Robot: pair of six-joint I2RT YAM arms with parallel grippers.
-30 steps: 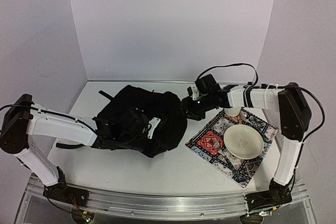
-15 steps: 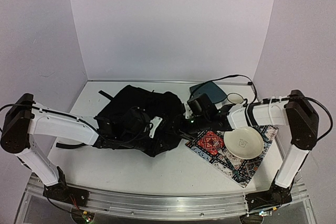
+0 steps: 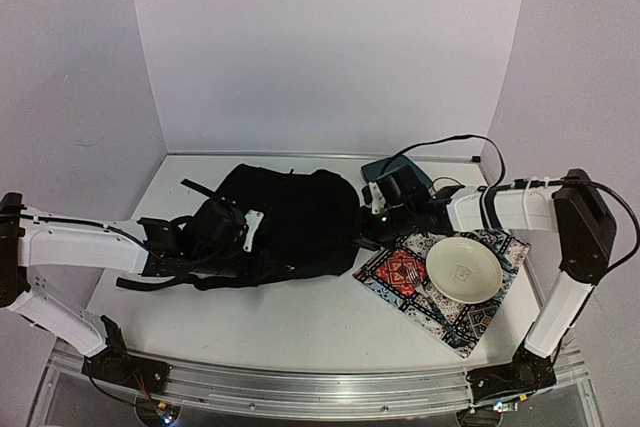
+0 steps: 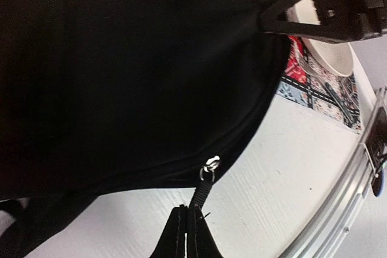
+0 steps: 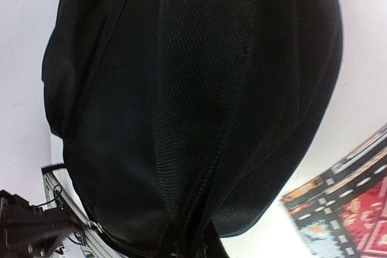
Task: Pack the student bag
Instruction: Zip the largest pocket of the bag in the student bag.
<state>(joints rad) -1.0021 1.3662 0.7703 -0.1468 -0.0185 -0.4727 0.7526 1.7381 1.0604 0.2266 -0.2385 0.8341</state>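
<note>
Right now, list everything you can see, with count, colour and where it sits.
student bag: one, black, lying left of centre on the table
zipper pull: one, black strap on a silver slider, bag's near edge
pouch: one, teal, behind the right arm, mostly hidden
cloth: one, red, blue and black pattern, right side
bowl: one, cream, on the cloth
table: one, white, under everything
left pincer: one, black, shut on the zipper pull
right pincer: one, black, shut on the student bag's right edge

student bag [image 3: 300,217]: black | bowl [image 3: 463,269]: cream | mat [image 3: 400,273]: red, black, teal patchwork | pouch [image 3: 382,165]: teal
</note>
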